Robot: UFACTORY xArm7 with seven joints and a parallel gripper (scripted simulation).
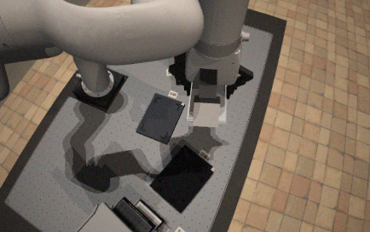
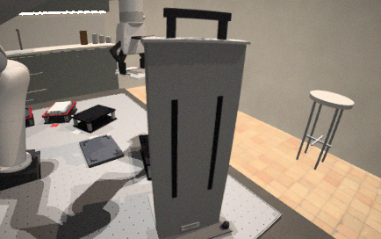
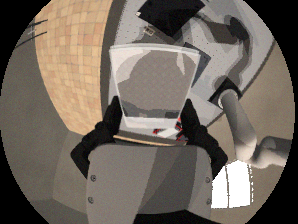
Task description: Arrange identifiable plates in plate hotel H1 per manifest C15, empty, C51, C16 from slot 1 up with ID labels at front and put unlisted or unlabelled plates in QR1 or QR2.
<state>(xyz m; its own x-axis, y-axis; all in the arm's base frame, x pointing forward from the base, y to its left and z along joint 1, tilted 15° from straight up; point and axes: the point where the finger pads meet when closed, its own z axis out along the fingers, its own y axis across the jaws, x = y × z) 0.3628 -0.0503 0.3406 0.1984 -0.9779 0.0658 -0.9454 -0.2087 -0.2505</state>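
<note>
My gripper is shut on a pale, translucent plate and holds it level, high above the back part of the deck. In the wrist view the plate sticks out ahead of the two black fingers, which clamp its long sides near one end. I cannot read a label on it. The gripper also shows in the exterior view, behind the hotel H1, a tall grey tower seen from its closed back. Only the hotel's top edge shows in the top view; its slots are hidden.
A flat grey nest and a black nest lie on the deck below. A raised black nest and a red-framed nest holding a white plate stand at the far end. The arm's base stands to the left. A stool stands off the deck.
</note>
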